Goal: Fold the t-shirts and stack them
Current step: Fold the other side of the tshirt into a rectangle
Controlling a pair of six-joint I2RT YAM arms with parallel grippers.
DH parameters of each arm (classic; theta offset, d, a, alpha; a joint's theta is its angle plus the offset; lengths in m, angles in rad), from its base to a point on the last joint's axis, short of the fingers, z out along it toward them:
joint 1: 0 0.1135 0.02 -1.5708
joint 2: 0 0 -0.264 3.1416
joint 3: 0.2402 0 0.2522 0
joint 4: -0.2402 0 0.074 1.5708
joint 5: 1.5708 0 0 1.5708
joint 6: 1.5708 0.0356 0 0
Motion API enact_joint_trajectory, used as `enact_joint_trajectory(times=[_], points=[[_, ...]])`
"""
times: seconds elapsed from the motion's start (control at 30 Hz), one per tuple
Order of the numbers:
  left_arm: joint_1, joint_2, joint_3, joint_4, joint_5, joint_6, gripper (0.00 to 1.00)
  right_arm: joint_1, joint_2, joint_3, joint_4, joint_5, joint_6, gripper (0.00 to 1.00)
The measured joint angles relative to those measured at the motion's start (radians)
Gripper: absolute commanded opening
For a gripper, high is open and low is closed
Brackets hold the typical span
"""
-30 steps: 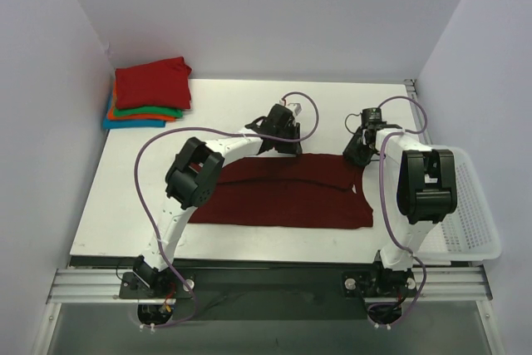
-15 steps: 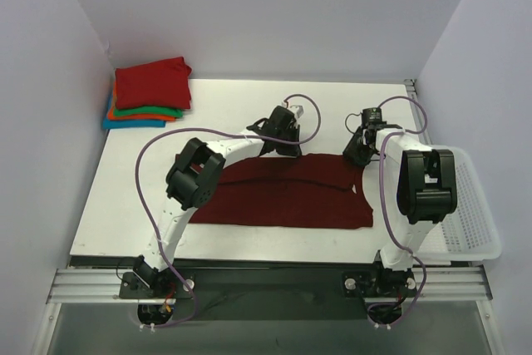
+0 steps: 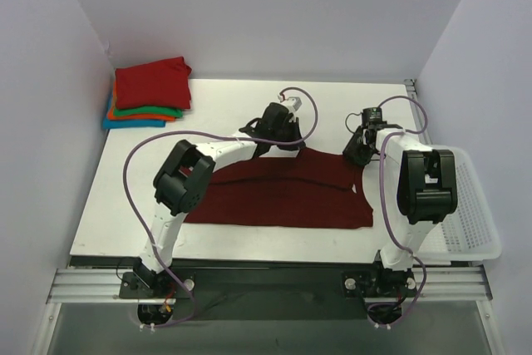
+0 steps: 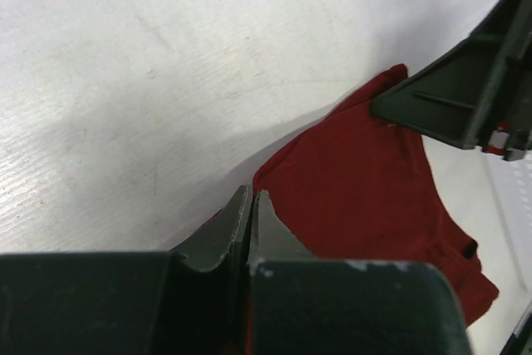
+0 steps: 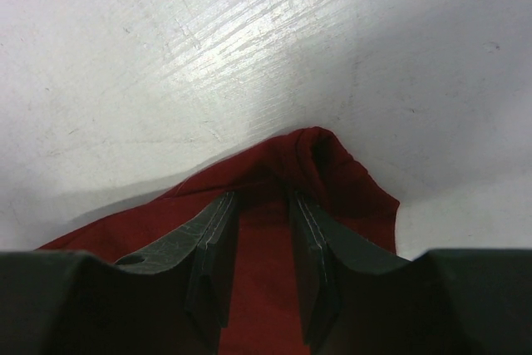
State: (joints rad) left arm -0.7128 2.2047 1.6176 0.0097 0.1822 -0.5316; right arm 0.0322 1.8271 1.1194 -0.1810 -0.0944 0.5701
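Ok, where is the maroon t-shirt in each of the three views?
Top external: maroon t-shirt laid out at the centre of the table.
Left wrist: centre to lower right, white table behind it.
Right wrist: lower centre, bunched into a peak.
Shared landmark: the shirt's far edge against the white table.

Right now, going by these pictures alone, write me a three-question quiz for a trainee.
1. True or false: the maroon shirt lies on the stack.
2. Which colour tops the stack? A red, B green, C blue.
3. What do the left claw and right claw both grip?
Key: 1 false; 2 A; 3 the maroon shirt's far edge.
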Motion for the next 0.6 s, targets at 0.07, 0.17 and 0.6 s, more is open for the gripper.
enact_joint_trajectory(times=[0.07, 0.17, 0.6], points=[[0.000, -0.013, -0.011, 0.018, 0.008, -0.007, 0.02, 0.000, -0.002, 0.000, 0.000, 0.000, 0.000, 0.32], [-0.002, -0.027, -0.041, 0.052, 0.014, -0.014, 0.00, 0.000, -0.011, -0.007, 0.007, 0.000, 0.000, 0.33], [-0.019, -0.134, -0.304, 0.151, 0.036, -0.064, 0.00, 0.000, -0.069, -0.035, 0.034, -0.006, 0.006, 0.35]])
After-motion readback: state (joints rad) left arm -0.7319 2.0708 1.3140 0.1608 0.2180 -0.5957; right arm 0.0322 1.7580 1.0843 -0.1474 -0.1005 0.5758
